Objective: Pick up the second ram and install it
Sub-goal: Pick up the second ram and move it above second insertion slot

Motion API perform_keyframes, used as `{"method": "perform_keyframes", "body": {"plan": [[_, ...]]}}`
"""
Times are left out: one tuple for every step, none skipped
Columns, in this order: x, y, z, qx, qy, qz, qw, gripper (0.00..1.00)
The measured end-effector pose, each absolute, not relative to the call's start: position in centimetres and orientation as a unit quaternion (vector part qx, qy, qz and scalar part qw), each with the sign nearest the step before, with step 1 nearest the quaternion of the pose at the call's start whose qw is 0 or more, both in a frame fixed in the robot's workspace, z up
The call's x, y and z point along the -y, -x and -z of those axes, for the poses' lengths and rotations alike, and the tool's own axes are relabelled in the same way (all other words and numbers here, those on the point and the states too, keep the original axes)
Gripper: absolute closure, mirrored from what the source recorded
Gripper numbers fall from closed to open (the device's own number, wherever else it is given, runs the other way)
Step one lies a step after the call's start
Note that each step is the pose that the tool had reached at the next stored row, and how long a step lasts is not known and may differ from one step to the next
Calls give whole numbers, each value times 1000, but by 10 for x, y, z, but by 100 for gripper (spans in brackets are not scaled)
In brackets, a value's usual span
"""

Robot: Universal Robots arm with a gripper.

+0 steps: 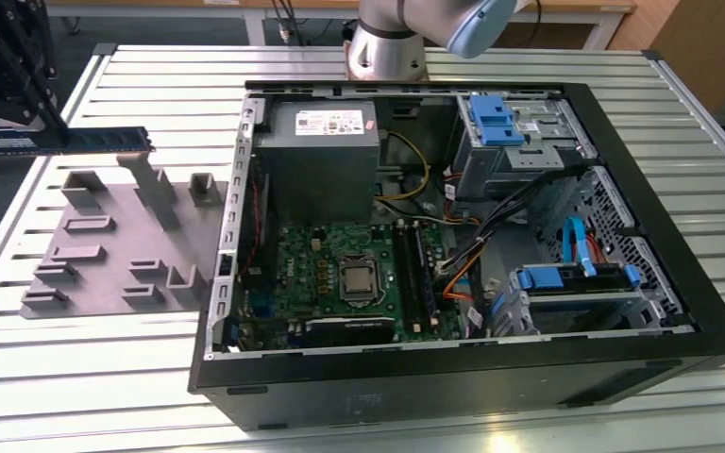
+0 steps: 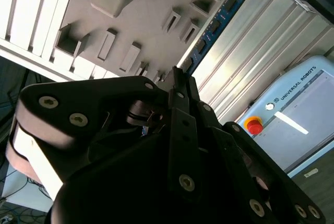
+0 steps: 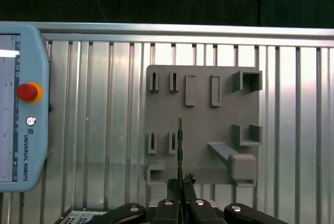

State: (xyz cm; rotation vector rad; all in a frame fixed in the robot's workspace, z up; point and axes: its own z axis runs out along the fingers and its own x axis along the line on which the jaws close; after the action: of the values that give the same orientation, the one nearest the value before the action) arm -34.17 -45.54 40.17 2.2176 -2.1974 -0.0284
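Dark-blue edge of the second ram, pinched between fingers closed tight on its two flat faces at the tip of the gripper. Seems taken about mid-length, going by the exterior view. Hangs level in the air there, above the grey holder tray and clear of its upright blocks. Runs out past the fingertips in the second wrist view as a blue strip dotted with black chips.

Likely handles as light and stiff, yet brittle: no bending, no knocks on the chips, no rubbing of the contact edge. Best held by the flat faces near the middle, as here, to stop any swing about the narrow pinch. Smooth faces, so probably a little slippery.

Under the tray, slatted metal table. Well apart toward the exterior view's right, open computer case, with a green motherboard inside and long black slots beside the processor socket. Pendant with a red button, lying on the table near the tray in the first wrist view
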Motion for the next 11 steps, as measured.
{"method": "perform_keyframes", "body": {"plan": [[455,341,-402,704,-710,9,10,86],[455,340,-402,704,-710,9,10,86],[455,339,-402,704,-710,9,10,86],[455,338,-402,704,-710,9,10,86],[455,338,-402,704,-710,9,10,86],[455,337,-402,704,-710,9,10,86],[455,336,-402,704,-710,9,10,86],[455,334,-402,704,-710,9,10,86],[455,333,-402,704,-710,9,10,86],[455,332,-402,704,-710,9,10,86],[455,331,-402,704,-710,9,10,86]]}}
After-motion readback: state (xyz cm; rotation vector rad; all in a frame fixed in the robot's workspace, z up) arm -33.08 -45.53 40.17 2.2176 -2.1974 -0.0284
